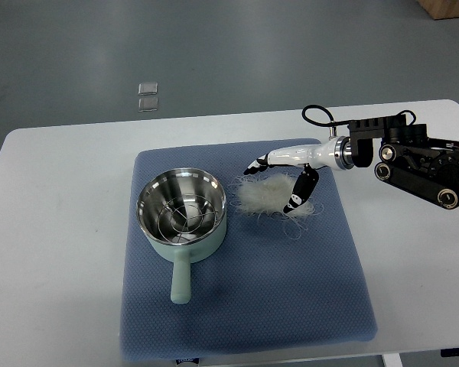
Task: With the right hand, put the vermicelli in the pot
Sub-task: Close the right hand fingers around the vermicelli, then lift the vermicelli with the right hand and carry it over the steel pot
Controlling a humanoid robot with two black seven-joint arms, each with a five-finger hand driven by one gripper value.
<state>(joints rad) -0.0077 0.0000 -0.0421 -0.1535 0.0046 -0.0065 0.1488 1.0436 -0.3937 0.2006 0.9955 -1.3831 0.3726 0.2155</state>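
Note:
A tangled white bundle of vermicelli lies on the blue mat, just right of the pot. The pot is pale green outside and steel inside, with a wire rack at its bottom and its handle pointing toward the near edge. My right hand reaches in from the right and hovers over the vermicelli. Its fingers are spread along the bundle's far side and its thumb on the right side. They straddle the noodles without closing on them. The left arm is out of view.
The blue mat lies on a white table. The right arm's black forearm with a looped cable stretches over the table's right side. Two small clear squares lie on the grey floor beyond the table.

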